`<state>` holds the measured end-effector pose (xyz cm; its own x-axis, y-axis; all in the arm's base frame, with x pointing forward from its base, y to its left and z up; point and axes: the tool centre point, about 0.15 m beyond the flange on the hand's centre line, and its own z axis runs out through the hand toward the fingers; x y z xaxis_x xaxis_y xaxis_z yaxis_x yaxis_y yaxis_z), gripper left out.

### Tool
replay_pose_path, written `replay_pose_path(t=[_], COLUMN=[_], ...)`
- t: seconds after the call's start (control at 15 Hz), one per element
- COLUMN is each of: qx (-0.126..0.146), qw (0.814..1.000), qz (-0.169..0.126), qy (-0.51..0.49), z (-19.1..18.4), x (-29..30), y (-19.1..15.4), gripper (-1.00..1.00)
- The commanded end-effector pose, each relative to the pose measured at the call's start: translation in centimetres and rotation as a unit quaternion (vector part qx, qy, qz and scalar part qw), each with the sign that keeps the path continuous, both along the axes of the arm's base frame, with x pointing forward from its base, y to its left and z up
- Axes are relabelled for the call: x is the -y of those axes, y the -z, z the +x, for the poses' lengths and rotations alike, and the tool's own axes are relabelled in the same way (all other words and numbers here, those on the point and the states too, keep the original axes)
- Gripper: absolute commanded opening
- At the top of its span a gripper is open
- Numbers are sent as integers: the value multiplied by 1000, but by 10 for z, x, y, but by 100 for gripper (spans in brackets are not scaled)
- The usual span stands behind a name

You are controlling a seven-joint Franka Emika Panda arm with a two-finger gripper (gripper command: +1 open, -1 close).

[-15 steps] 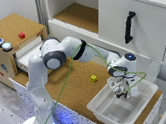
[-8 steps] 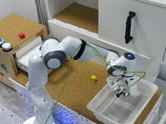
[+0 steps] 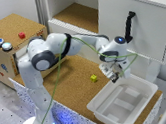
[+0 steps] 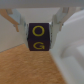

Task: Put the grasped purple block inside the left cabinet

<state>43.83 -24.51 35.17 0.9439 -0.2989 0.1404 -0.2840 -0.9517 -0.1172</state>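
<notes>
- I'm holding the purple block [image 4: 38,38] btwn my fingers [image 4: 19,24], one on each side face, letters "O" and "G" facing the wrist cam.
- My gripper [image 3: 113,73] is hanging over the white bin's [image 3: 104,112] far edge, w/ the yellow cube [image 3: 93,78] just beside on cork.
- Block's looking rigid, light, smooth-faced; prob slippery, so I'm judging flat-face pinch is best.
- Left cabinet [image 3: 76,17] is sitting well apart, open.

- My arm reaches out from its base twd the exterior view's right, elbow bent, wrist angled down.
- My gripper [image 3: 114,75] points downward.
- Fingers [image 4: 18,22] closed on the purple block [image 4: 38,37], clamped btwn both pads.
</notes>
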Motion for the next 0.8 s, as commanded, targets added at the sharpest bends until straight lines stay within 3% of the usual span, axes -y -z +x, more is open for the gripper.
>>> replay_pose_path(t=[0.0,0.47,0.73], qx=[43,84,125], qw=[995,967,948], qz=[-43,-33,-30], qy=[-80,-240,-290], z=[-13,19,46], x=[-120,-275,-358], y=[-17,-54,-93], gripper=[-100,-100,-100])
